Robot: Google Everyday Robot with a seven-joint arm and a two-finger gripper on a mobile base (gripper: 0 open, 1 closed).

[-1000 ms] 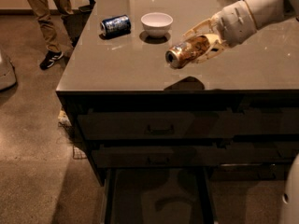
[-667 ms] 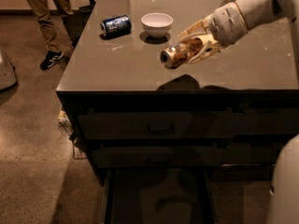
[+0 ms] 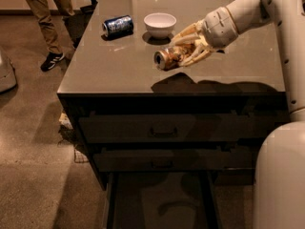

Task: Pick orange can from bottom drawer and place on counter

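Note:
My gripper (image 3: 183,49) is shut on the orange can (image 3: 170,57), which it holds on its side in the air above the middle of the counter (image 3: 109,70). The can's silver end faces left. Its shadow falls on the countertop near the front edge. The bottom drawer (image 3: 159,202) is pulled open below the two handled drawers, and its dark floor shows nothing in it.
A dark blue can (image 3: 117,26) lies on its side at the counter's back left. A white bowl (image 3: 160,24) stands behind the gripper. A person's legs (image 3: 45,18) stand at the far left. The robot's pale body (image 3: 281,175) fills the lower right.
The gripper has carried the orange can leftward and a little farther over the counter. The drawer and the other objects have not moved.

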